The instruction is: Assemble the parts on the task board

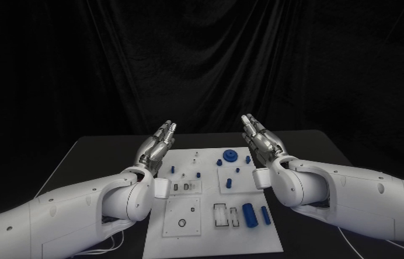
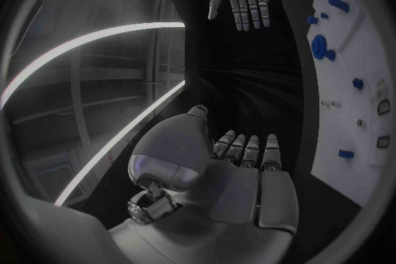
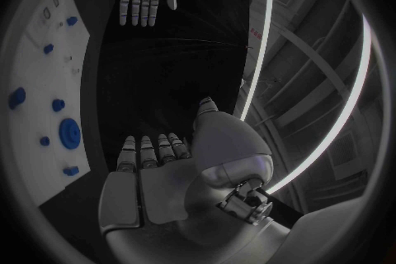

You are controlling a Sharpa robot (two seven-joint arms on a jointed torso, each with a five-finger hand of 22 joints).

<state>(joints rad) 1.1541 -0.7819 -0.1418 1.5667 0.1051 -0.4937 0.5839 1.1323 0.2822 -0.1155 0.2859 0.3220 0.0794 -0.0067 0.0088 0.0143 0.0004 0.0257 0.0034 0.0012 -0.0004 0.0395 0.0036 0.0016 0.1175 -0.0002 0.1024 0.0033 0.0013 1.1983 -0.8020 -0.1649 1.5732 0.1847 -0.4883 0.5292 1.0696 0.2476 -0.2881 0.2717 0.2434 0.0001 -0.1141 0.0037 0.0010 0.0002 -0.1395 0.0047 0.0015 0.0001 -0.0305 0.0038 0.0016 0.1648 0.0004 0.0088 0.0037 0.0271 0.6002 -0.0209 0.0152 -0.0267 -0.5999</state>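
Flat white board (image 1: pixel 187 235) sits lower centre on the matte black table (image 1: pixel 93 148), with small blue parts (image 1: pixel 250 214), round and cylindrical, on it. Metallic left hand (image 1: pixel 157 144) and right hand (image 1: pixel 262 138) flank its far end, fingers straight and close together, holding nothing.

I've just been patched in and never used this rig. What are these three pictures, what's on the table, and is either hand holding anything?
The square picture looks down from the robot's head. The two round ones come from cameras at each wrist, behind that hand. The left hand and right hand are both flat, fingers straight, holding nothing, raised either side of the white task board. On the board lie small blue parts: a blue gear at the far end, two blue cylinders nearer the robot.
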